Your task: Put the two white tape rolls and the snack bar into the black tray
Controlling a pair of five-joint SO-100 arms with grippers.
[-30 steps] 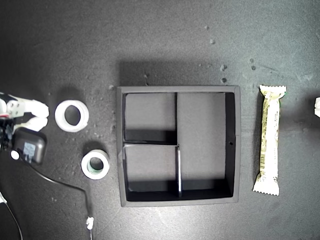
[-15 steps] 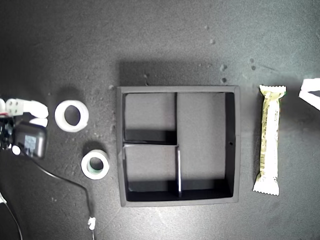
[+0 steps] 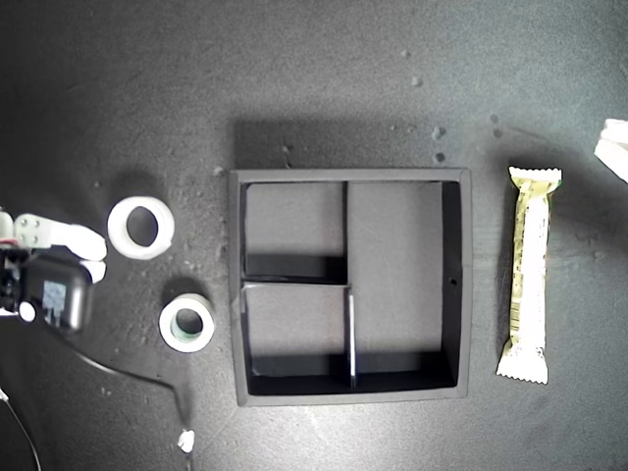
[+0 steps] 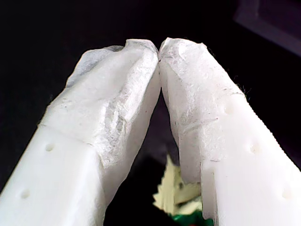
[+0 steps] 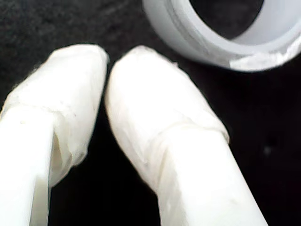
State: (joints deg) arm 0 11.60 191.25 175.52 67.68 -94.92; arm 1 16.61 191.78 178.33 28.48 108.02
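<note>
The black tray (image 3: 350,177) sits mid-table with all its compartments bare. At the exterior view's left lie the two white tape rolls: the all-white one (image 3: 141,227) and, nearer the tray, the one with a greenish core (image 3: 186,323). My second gripper (image 3: 98,255) is shut just short of the all-white roll (image 5: 207,49), holding nothing (image 5: 107,66). The snack bar (image 3: 529,273) lies along the tray's right side in the exterior view. My first gripper (image 3: 610,147) shows at that view's right edge, shut and empty (image 4: 159,49), with the bar's crimped end (image 4: 176,188) below it.
A black camera block (image 3: 54,299) rides on the second arm, and its thin cable (image 3: 137,378) trails across the dark mat toward the exterior view's bottom. Small pale specks (image 3: 438,132) dot the mat above the tray.
The first gripper has slid toward the exterior view's top along its right edge. The second arm has shifted slightly toward that view's bottom, dragging its cable. Rolls, bar and tray have not moved.
</note>
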